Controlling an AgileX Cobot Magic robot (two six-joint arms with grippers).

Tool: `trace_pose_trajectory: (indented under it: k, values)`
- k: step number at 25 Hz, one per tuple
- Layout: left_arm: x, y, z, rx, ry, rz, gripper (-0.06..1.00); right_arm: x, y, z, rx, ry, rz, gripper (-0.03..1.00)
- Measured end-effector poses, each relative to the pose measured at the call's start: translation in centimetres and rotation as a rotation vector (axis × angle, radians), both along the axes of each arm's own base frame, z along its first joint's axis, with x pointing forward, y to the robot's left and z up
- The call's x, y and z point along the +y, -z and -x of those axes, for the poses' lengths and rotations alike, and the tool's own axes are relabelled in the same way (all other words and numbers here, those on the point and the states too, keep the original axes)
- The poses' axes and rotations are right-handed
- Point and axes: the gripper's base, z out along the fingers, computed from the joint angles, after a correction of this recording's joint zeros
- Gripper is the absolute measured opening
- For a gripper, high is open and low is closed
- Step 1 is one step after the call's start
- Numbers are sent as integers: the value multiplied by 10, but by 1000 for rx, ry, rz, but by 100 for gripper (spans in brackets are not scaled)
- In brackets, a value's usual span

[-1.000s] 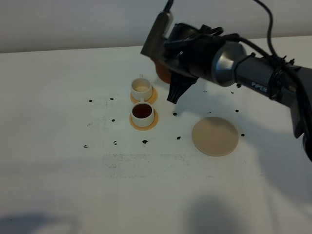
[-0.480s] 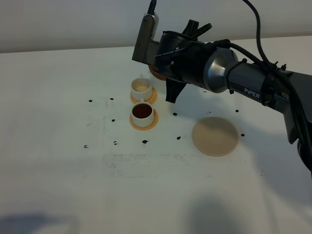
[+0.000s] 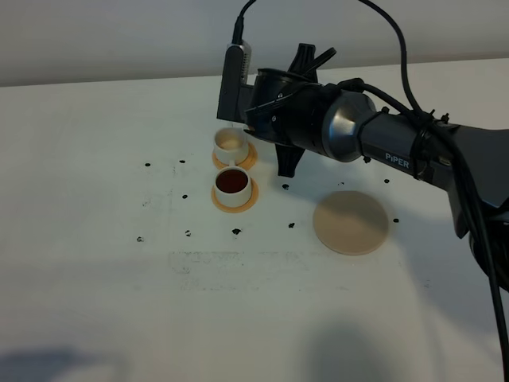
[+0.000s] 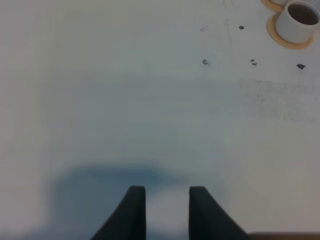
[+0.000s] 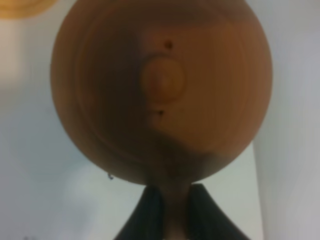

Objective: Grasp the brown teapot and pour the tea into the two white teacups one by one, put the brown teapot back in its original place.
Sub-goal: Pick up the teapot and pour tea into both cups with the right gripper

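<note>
Right wrist | right gripper [image 5: 170,199] jaws pinch brown teapot [image 5: 160,90] handle | left gripper [image 4: 167,200] jaws narrowly parted, empty | tea-filled teacup [image 3: 232,184] at 6 o'clock of pale teacup [image 3: 230,144]

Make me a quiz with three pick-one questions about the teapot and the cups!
1. Where is the teapot? A on the big disc; B in the right gripper; C inside a cup.
2. How many white cups are there? A one; B four; C two.
3. What is the nearer cup like? A holding dark tea; B tipped over; C stacked on the other cup.
Answers: B, the fingers clamp it; C, each stands on an orange disc; A, its inside looks dark red-brown.
</note>
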Motion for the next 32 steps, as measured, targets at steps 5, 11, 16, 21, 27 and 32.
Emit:
trace_pose_trajectory:
  k: [5, 11, 16, 21, 27, 32]
  values:
    - [0, 0, 0, 0, 0, 0, 21, 5, -1, 2, -7, -55, 41, 9]
    - [0, 0, 0, 0, 0, 0, 21, 10, 3, 3, -23, -106, 91, 9]
    - [0, 0, 0, 0, 0, 0, 21, 10, 14, 1, -16, -122, 132, 9]
    - [0, 0, 0, 0, 0, 0, 21, 10, 13, -1, -41, -141, 162, 9]
    - [0, 0, 0, 0, 0, 0, 21, 9, 10, -3, -68, -175, 217, 9]
    - [0, 0, 0, 0, 0, 0, 21, 9, 9, -4, -68, -207, 256, 9]
